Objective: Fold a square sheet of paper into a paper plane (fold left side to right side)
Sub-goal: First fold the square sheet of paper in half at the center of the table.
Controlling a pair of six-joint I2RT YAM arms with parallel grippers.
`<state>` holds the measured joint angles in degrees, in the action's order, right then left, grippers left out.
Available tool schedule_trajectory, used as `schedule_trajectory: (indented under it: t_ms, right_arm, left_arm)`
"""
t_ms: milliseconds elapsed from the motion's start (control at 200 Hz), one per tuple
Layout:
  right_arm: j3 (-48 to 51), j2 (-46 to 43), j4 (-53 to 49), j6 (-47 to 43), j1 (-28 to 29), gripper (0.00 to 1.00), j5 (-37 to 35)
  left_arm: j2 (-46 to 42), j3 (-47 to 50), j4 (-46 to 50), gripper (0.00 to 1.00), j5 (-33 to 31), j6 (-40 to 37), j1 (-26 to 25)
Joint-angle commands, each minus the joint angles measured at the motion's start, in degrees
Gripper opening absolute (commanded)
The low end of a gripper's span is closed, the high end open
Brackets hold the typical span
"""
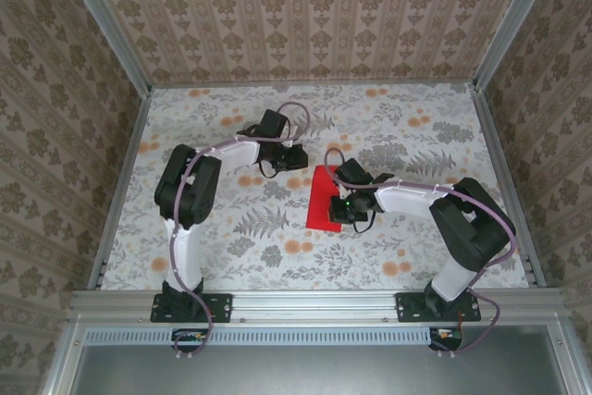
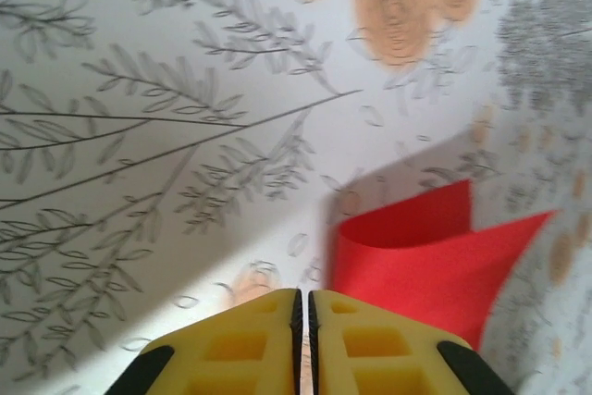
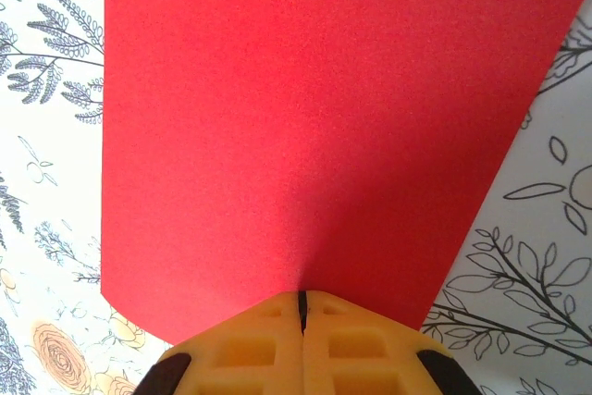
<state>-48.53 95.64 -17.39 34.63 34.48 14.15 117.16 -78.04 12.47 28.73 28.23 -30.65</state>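
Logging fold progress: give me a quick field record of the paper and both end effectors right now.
paper: red, on the floral tablecloth, one side curled over the other
fold: rounded and loose, not creased flat yet
left end effector: shut, nothing between its fingers, beside the curled side
right end effector: shut, tips pressing down on the paper near its edge

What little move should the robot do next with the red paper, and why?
Probably the left tool, shut and empty, should come down on the rounded bend of the red sheet of paper and press it flat. The sheet is folded over but bulges open there instead of lying creased. The shut right tool sits at the sheet's edge, seemingly steadying it.
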Motion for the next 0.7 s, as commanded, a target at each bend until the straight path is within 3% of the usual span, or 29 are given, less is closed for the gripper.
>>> schedule_trajectory:
  t_ms: [0,345,695]
  right_arm:
    - [2.22,2.89,-9.33,-1.01,-0.29,0.06,-1.94]
    - [2.13,2.46,-9.81,-1.15,-0.29,0.06,-1.98]
    - [2.04,2.36,-11.65,-2.15,-0.38,0.06,-2.52]
  left_arm:
    - [-1.13,1.64,-6.62,0.12,6.55,1.71,-0.92]
    - [5.37,-1.14,-8.34,0.11,7.74,3.63,-3.18]
    - [8.16,-0.84,-8.61,0.11,2.42,3.92,-2.15]
